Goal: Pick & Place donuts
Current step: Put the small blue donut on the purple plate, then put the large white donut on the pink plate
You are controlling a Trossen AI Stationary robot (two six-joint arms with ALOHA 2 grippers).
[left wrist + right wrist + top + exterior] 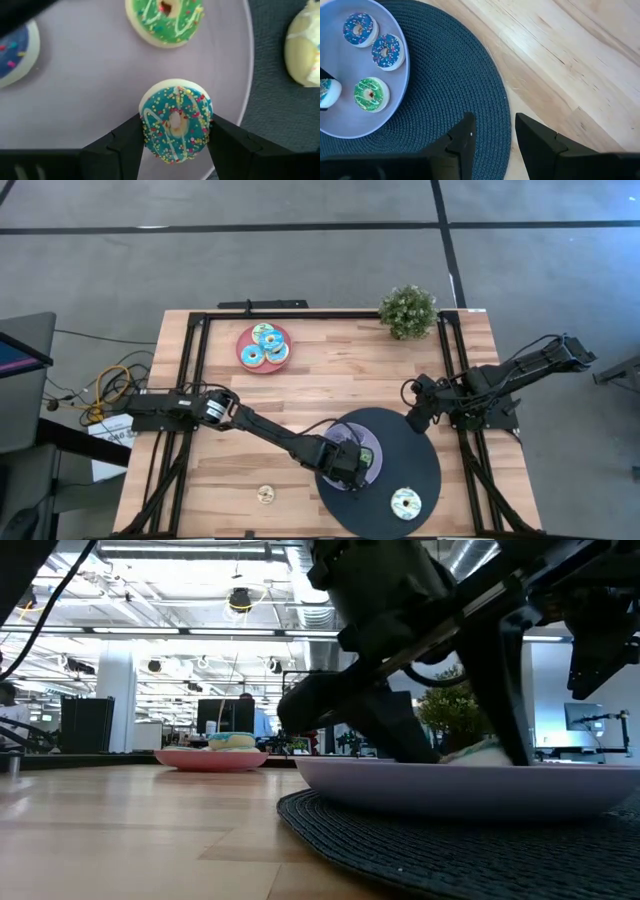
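Observation:
A teal-iced donut (176, 125) with sprinkles sits between the fingers of my left gripper (176, 134), low over the lavender plate (90, 85) on the dark round mat (420, 465). On that plate lie a green donut (165, 17) and two blue donuts (359, 29). A cream donut (405, 503) rests on the mat, and a small tan one (266, 495) on the wood. My right gripper (492, 132) waits open above the mat's right edge, with nothing between its fingers. My left gripper is opening, with the teal donut between its two fingers. The fingers come slanting down from above and from the table's left. The iced face is turned up toward the wrist. Whether its underside touches the plate, I cannot tell.
A pink plate (264, 347) with three blue-iced donuts stands at the far left of the table. A small potted plant (408, 310) stands at the far edge. Bare wood lies between the pink plate and the mat.

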